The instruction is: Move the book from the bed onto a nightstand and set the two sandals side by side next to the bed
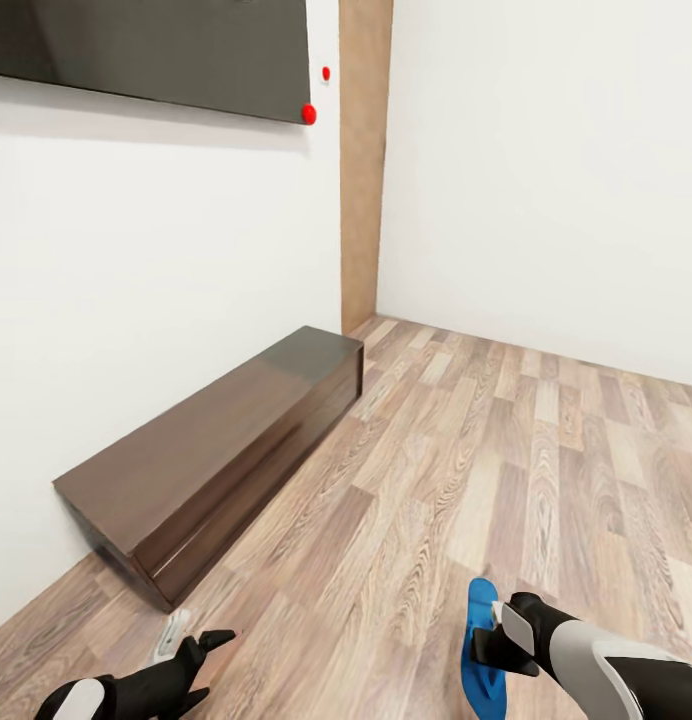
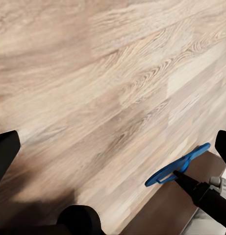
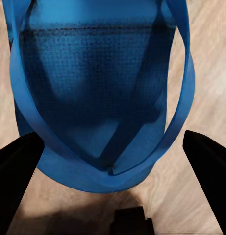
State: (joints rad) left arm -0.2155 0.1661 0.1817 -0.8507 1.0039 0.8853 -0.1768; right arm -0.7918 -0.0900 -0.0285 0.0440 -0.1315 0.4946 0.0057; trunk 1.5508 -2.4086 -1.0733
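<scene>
Sandal first: a bright blue flat sandal [image 1: 482, 650] with thin blue straps sits low in the head view at the robot's right, its long axis running near-to-far across the wood-plank floor [image 1: 506, 470], one rounded end pointing away toward the far wall. The right gripper [image 1: 491, 640], black-fingered on a grey-white wrist, comes in from the side and is clamped on it; the sandal appears lifted clear of the planks, though the head view alone does not settle that. The left wrist view does: there the sandal [image 2: 177, 165] is seen edge-on as a thin blue blade, tilted, with floor visible beneath it and the right gripper [image 2: 184, 177] pinching its lower edge. The right wrist view adds what the others lack, the dotted sole [image 3: 98, 73] up close, the two straps meeting in a V near the gripper, and a dark finger [image 3: 211, 171] at each side of the sandal's rounded end.

At the robot's left, the left gripper [image 1: 211, 648] hangs low over the floor with its black fingers spread apart and holding nothing.

Farther off, a long, low, glossy dark brown wooden cabinet [image 1: 216, 450] lies against the white wall [image 1: 136, 280]. Above it hangs a dark flat panel [image 1: 156, 55] with two small red dots [image 1: 308, 114] at its corner. A tan wooden post [image 1: 364, 160] stands in the room's corner.
</scene>
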